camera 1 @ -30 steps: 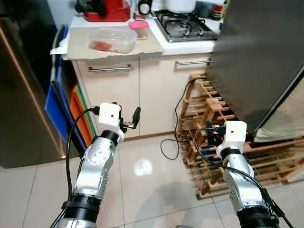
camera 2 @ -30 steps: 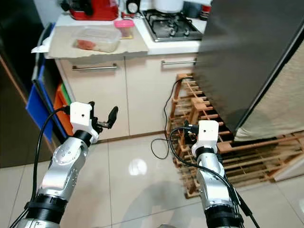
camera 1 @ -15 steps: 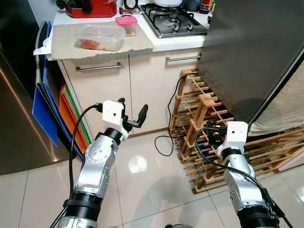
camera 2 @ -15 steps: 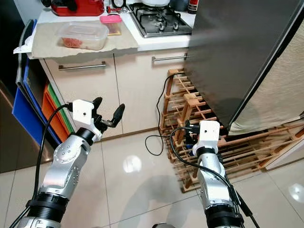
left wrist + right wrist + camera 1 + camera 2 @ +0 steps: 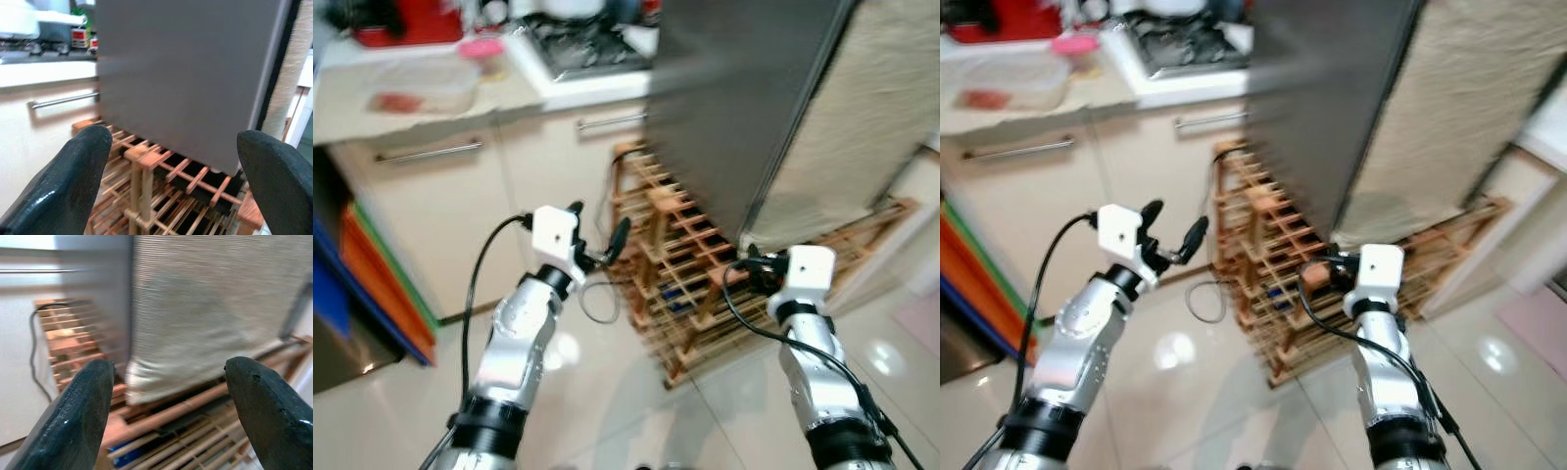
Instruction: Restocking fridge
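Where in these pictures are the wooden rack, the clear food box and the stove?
wooden rack (image 5: 671, 250), left eye view, on its upper slats.
clear food box (image 5: 1004, 83), right eye view, on its side wall.
stove (image 5: 1190, 44), right eye view, on its burner grate.

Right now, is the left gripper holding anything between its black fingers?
No: in the left wrist view the left gripper stands open, with the wooden slatted rack visible between its fingers.

No readable text, labels or nos. anywhere. Small red labels on containers at the back of the counter (image 5: 44, 73) show sth, but too blurred to read.
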You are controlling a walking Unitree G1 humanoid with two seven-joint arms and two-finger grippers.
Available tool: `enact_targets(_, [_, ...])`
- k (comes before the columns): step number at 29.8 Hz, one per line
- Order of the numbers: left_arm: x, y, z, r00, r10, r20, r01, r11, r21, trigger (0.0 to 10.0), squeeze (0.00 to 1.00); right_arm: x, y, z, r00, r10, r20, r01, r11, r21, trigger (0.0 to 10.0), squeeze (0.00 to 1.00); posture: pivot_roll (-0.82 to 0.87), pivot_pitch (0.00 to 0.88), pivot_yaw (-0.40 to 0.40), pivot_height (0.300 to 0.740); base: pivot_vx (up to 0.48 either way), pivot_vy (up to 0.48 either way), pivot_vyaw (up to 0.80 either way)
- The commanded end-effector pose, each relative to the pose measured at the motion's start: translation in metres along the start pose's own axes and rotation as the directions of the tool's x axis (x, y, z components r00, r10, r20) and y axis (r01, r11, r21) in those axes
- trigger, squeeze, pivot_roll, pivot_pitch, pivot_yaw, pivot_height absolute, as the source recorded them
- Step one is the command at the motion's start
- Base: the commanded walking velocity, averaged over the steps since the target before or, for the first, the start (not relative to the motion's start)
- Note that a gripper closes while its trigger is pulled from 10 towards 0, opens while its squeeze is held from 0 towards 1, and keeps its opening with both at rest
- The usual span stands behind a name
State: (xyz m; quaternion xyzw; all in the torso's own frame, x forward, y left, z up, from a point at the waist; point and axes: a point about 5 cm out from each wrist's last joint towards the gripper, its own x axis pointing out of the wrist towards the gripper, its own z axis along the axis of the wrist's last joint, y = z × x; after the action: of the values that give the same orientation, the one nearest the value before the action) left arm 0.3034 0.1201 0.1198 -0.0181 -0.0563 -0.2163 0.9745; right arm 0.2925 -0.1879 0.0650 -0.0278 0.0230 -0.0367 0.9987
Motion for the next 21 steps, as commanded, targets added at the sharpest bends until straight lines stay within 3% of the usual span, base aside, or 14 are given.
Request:
enact_targets(1, [0.0021, -0.0023, 0.0015, 1.000, -0.012, 0.005, 0.012, 1.000, 0.000, 10.0, 0.00, 0.0012, -0.0027, 0.0012, 1.000, -0.009, 0.007, 0.009, 1.000, -0.001, 10.0, 0.00, -0.03, 0.000, -0.019, 0.740, 0.000, 0.000, -0.51])
enact_targets(6, [0.0066, -0.0011, -0.0040, 0.999, 0.003, -0.047, 0.000, 0.999, 0.053, 10.0, 0.00, 0.0014, -0.0027, 0.0020, 1.000, -0.011, 0.014, 0.011, 1.000, -0.001, 10.0, 0.00, -0.03, 0.000, -0.018, 0.740, 0.000, 0.000, -0.51])
enact_targets(17, [0.0105, 0.0010, -0.0013, 0.999, 0.001, -0.041, 0.003, 0.997, 0.079, 10.0, 0.00, 0.0012, -0.0036, 0.0031, 1.000, -0.019, 0.024, 0.019, 1.000, -0.001, 10.0, 0.00, -0.04, 0.000, -0.016, 0.740, 0.000, 0.000, -0.51])
enact_targets(21, [0.0118, -0.0031, 0.0004, 1.000, -0.021, -0.022, 0.024, 0.992, 0.120, 10.0, 0.00, 0.0001, -0.0013, 0.0066, 0.998, -0.013, 0.058, 0.015, 0.999, -0.031, 10.0, 0.00, -0.04, 0.000, -0.015, 0.740, 0.398, 0.000, 0.00])
